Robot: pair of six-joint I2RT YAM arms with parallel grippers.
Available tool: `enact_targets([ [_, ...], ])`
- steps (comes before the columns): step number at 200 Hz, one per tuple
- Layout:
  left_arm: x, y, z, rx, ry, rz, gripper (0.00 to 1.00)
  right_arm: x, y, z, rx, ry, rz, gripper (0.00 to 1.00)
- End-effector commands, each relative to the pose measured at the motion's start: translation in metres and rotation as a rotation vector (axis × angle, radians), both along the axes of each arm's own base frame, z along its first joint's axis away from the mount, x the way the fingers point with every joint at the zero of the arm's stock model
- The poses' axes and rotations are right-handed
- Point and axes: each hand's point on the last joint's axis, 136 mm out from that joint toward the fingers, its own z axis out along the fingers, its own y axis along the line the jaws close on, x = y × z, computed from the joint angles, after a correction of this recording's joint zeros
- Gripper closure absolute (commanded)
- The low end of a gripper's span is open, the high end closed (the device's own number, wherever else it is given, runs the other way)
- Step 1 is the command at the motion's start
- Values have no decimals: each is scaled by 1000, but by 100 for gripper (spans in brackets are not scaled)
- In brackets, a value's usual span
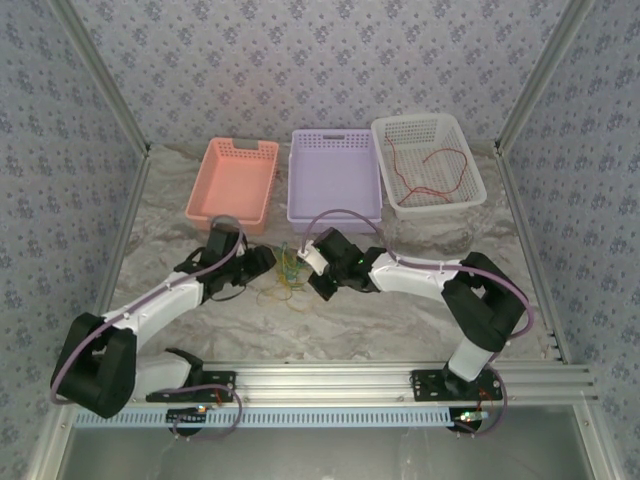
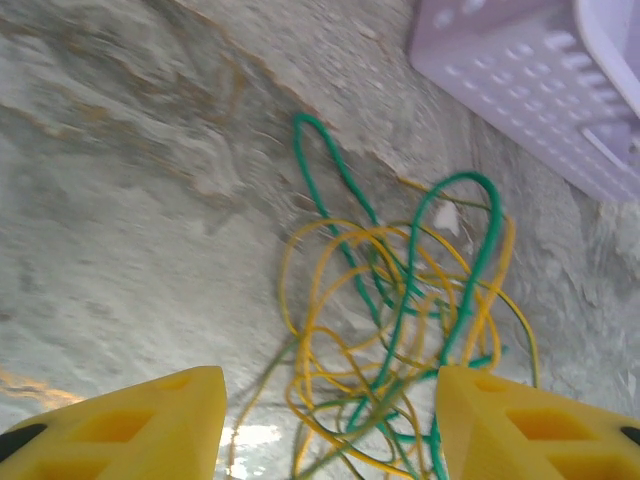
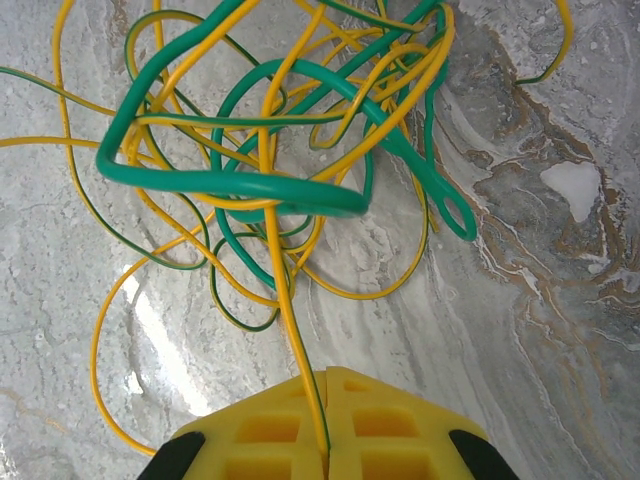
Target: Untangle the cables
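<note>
Clamped right gripper (image 3: 328,440) tight on a yellow strand of the cables (image 3: 250,187), tangle just beyond. Spread left gripper (image 2: 330,388) wide, tangle lying ahead between its fingers.

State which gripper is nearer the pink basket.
Left. The left gripper sits just in front of the pink basket; the right gripper is farther right, by the purple basket.

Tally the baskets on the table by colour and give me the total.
Salmon-pink basket: 1
Lavender basket: 1
White basket: 1
Total: 3
</note>
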Motion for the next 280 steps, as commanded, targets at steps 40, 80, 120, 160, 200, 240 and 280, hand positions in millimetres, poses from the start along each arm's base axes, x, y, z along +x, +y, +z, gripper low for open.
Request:
enact_targets([
  [40,16,-17,14,106,-56,-65,45,-8,-1,10,27,35,9,100],
  [80,32,-23,3,156,-38,-80,59,-10,-3,14,44,40,2,100],
  [120,41,-27,-1,139,-55,-64,66,-11,-5,11,43,53,5,100],
  [160,51,-35,-2,120,-64,-70,80,-10,-7,10,45,55,-7,100],
  [200,56,-16,-1,121,-73,-4,100,-11,-16,13,43,49,-29,100],
  [240,53,16,17,119,-93,64,100,-16,-34,29,73,37,-59,100],
  [280,48,38,18,130,-75,114,100,-16,-52,55,145,7,-126,100],
])
